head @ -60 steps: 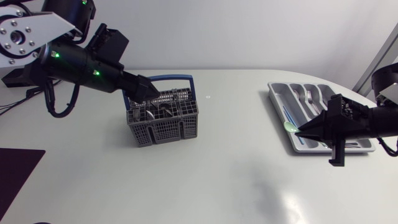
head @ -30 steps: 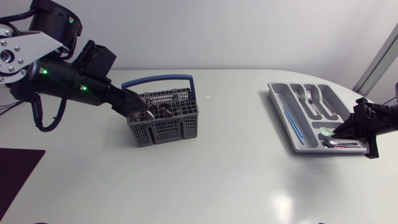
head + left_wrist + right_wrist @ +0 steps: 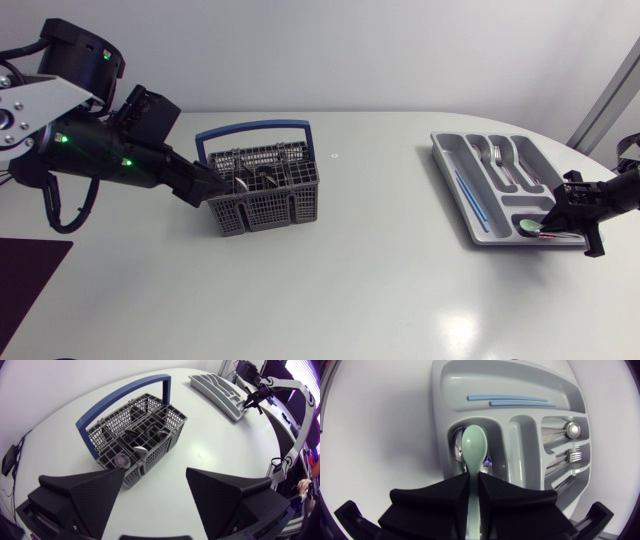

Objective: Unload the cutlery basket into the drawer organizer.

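1. The cutlery basket [image 3: 268, 210], grey mesh with a blue hoop handle [image 3: 255, 129], stands on the white table [image 3: 380, 285] toward its far edge, left of the middle.
2. Metal cutlery [image 3: 252, 181] stands in the basket's compartments. The left wrist view shows a round spoon bowl [image 3: 122, 461] at the corner nearest the gripper.
3. The left arm comes in from the table's left edge. The left gripper [image 3: 206, 190] is just at the basket's left wall, up at the height of its top rim.
4. In its own view the left gripper [image 3: 155, 492] has its 2 fingers spread wide, with only bare table between them and the basket [image 3: 150, 460] right ahead; they hold nothing.
5. The drawer organizer [image 3: 447, 160], a grey tray, lies at an angle near the table's right edge, well apart from the basket.
6. Its long outer compartment holds 2 thin blue sticks [image 3: 468, 198], side by side. The compartments toward the far end hold metal forks and spoons [image 3: 500, 160].
7. The right arm comes in from the table's right edge. The right gripper [image 3: 556, 214] is over the organizer's near end.
8. The right wrist view shows the right gripper [image 3: 474, 491] with its fingers pressed narrow on the handle of a pale green spoon [image 3: 473, 447], 1 finger on each side.
9. The green spoon's bowl points ahead of the fingers, over the compartment at the organizer's near end. Whether it touches the tray I cannot tell.
10. Under the spoon's bowl a bit of metal [image 3: 454, 449] shows in that same compartment.
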Tool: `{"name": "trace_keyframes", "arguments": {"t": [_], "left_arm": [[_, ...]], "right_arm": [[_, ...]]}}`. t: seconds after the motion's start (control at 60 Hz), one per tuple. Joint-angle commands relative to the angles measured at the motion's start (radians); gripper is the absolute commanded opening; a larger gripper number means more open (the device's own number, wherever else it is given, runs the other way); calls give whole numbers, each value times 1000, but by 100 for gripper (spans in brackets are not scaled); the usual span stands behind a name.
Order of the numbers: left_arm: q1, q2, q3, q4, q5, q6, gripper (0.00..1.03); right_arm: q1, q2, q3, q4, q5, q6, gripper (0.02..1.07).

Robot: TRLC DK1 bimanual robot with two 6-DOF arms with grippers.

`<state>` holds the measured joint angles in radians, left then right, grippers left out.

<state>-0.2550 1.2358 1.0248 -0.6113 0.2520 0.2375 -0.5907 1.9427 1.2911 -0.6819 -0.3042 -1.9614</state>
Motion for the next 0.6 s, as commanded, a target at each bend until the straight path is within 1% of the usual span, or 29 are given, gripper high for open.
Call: {"name": "trace_keyframes", "arguments": {"t": [0.0,0.05,0.133,0.183,0.217,0.233,0.283,0.3,0.317,0.367,0.383,0.433,0.467,0.55,0.583], "left_arm": [[13,-24,-29,5,-7,26,86],[16,-30,-37,5,-7,29,86],[19,-38,-48,5,-7,36,86],[20,-45,-57,5,-7,45,86],[20,-52,-61,5,-7,51,86],[20,-55,-66,7,-7,56,86],[20,-61,-71,7,-5,65,86],[20,-61,-72,7,-7,65,86],[20,-65,-77,7,-7,72,86],[22,-70,-83,8,-7,82,86],[23,-70,-83,10,-7,82,86],[28,-71,-89,16,-7,86,86],[31,-71,-94,21,-5,89,86],[36,-71,-103,33,-5,89,86],[36,-73,-109,42,-7,91,86]], "right_arm": [[11,38,20,12,17,-31,8],[12,41,20,13,22,-31,9],[17,44,14,31,28,-28,21],[20,44,7,48,51,-25,33],[23,39,2,54,53,-22,38],[25,35,2,56,53,-21,43],[29,25,-1,56,54,-14,52],[29,24,-1,56,53,-14,52],[35,15,-4,56,53,-7,59],[43,-4,-10,56,53,7,72],[46,-14,-15,56,53,13,78],[58,-34,-23,53,51,30,86],[71,-56,-29,48,48,52,88],[103,-103,-41,7,42,90,88],[131,-146,-59,-5,28,131,88]]}}
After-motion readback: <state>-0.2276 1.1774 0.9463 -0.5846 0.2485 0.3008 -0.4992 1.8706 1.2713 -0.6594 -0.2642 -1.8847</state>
